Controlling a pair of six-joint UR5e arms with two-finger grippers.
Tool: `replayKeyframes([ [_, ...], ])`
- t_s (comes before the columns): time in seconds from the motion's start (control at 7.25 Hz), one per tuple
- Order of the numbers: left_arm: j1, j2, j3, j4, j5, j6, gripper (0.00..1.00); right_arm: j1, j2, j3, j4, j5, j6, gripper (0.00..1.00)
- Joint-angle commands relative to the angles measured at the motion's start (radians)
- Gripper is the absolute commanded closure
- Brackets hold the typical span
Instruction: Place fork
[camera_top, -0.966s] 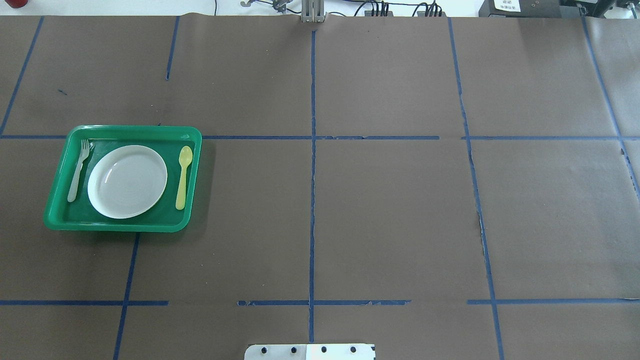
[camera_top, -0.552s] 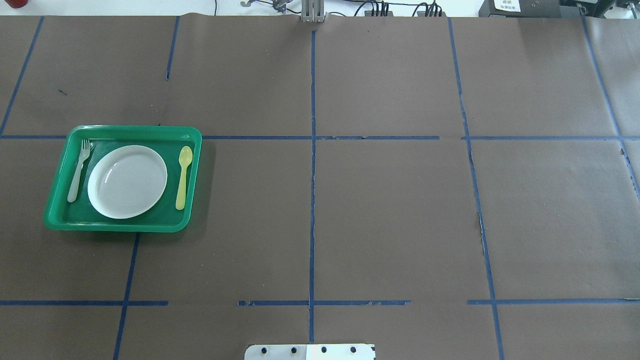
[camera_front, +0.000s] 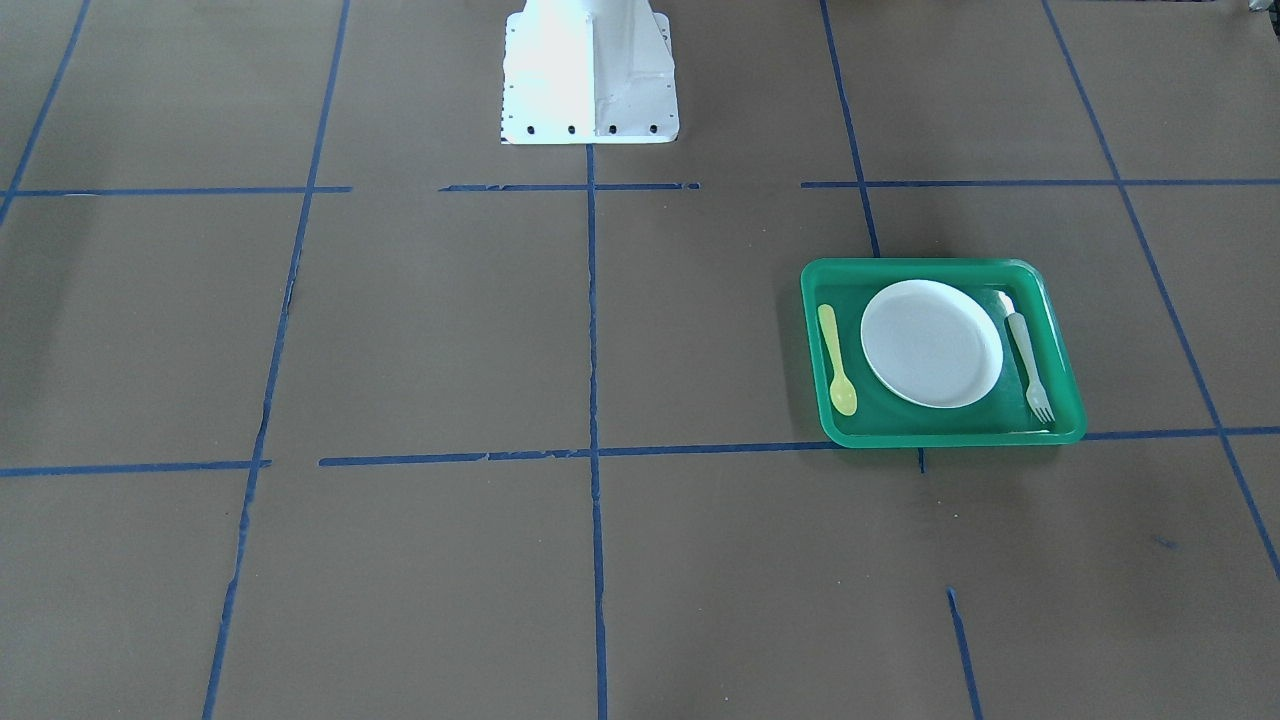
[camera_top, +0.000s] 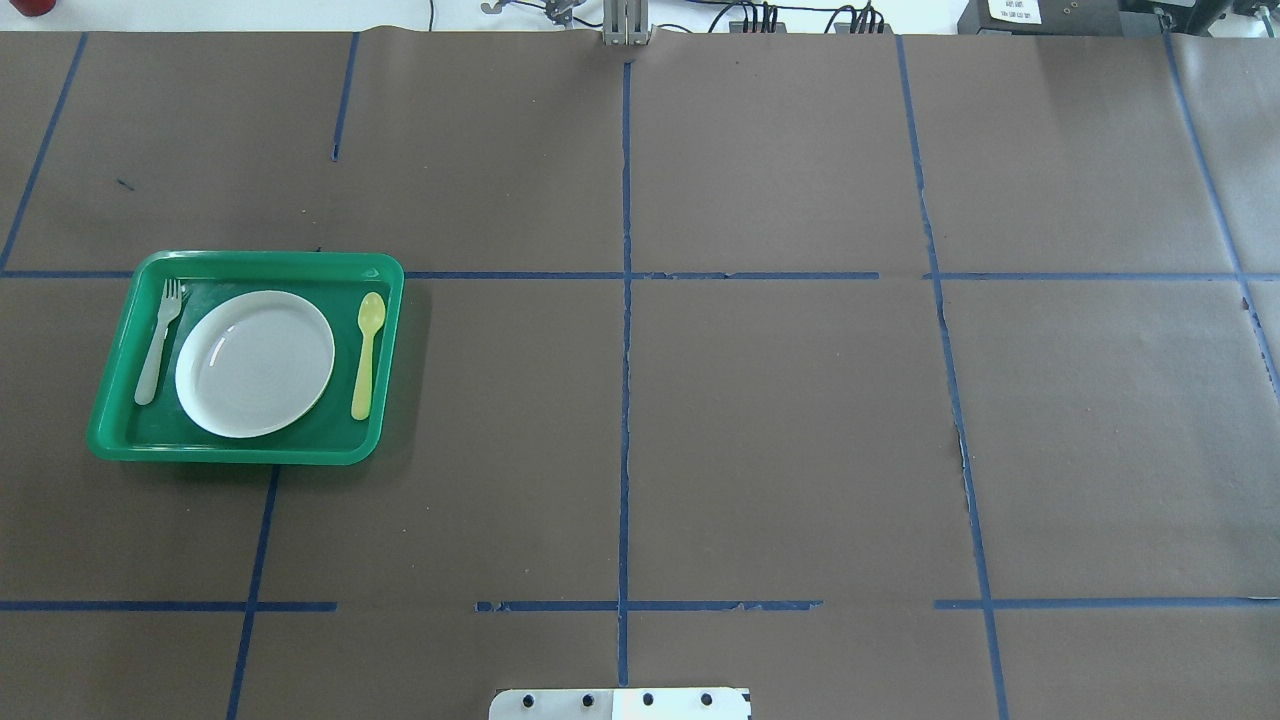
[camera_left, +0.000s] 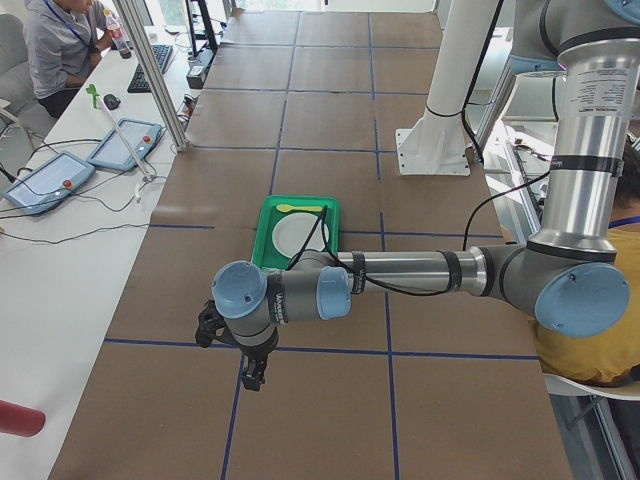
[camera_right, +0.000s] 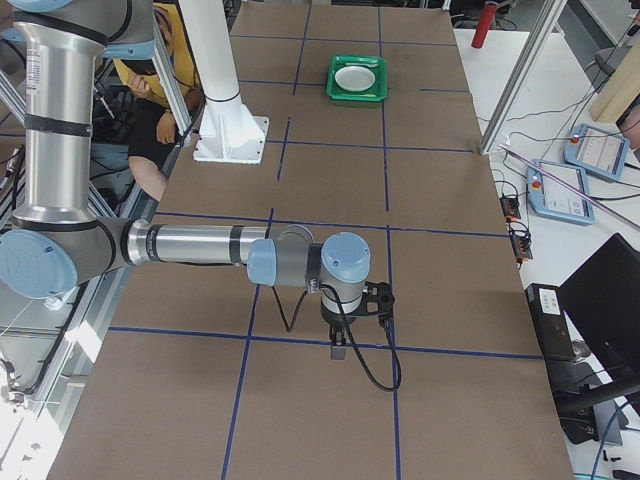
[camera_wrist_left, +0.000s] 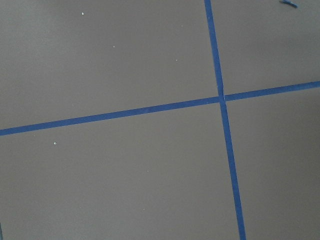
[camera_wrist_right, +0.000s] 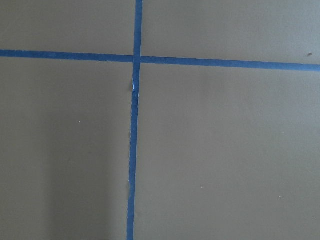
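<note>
The pale grey-white fork (camera_top: 158, 340) lies in the green tray (camera_top: 250, 258), left of the white plate (camera_top: 255, 362), tines pointing away from the robot. The yellow spoon (camera_top: 366, 355) lies to the plate's right. The front-facing view shows the same fork (camera_front: 1028, 355), plate (camera_front: 932, 343), spoon (camera_front: 836, 360) and tray (camera_front: 920, 265). My left gripper (camera_left: 250, 375) shows only in the exterior left view, hanging over bare table, away from the tray (camera_left: 265, 240). My right gripper (camera_right: 337, 350) shows only in the exterior right view, far from the tray (camera_right: 357, 95). I cannot tell whether either is open or shut.
Brown paper with blue tape lines (camera_top: 624, 400) covers the table. The white robot base (camera_front: 588, 70) stands at the robot's edge. Both wrist views show only paper and tape crossings. Tablets (camera_left: 125, 145) and an operator (camera_left: 60, 40) are beside the table.
</note>
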Motion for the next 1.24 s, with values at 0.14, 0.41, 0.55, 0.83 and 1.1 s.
replayKeyframes([
  [0.14, 0.000, 0.063, -0.015, -0.056, -0.003, 0.008, 0.00, 0.000, 0.000, 0.000, 0.000, 0.000, 0.001, 0.00],
  [0.41, 0.000, 0.050, -0.011, -0.107, 0.002, -0.002, 0.00, 0.000, 0.000, 0.000, 0.000, 0.000, 0.000, 0.00],
  [0.55, 0.001, 0.045, -0.003, -0.108, 0.004, 0.001, 0.00, 0.000, 0.000, 0.000, 0.000, 0.000, 0.001, 0.00],
  [0.83, 0.000, 0.053, -0.009, -0.107, 0.007, 0.004, 0.00, 0.000, 0.000, 0.000, 0.000, 0.000, 0.001, 0.00],
  [1.1, 0.000, 0.045, -0.008, -0.107, 0.005, 0.005, 0.00, 0.000, 0.000, 0.000, 0.000, 0.000, 0.000, 0.00],
])
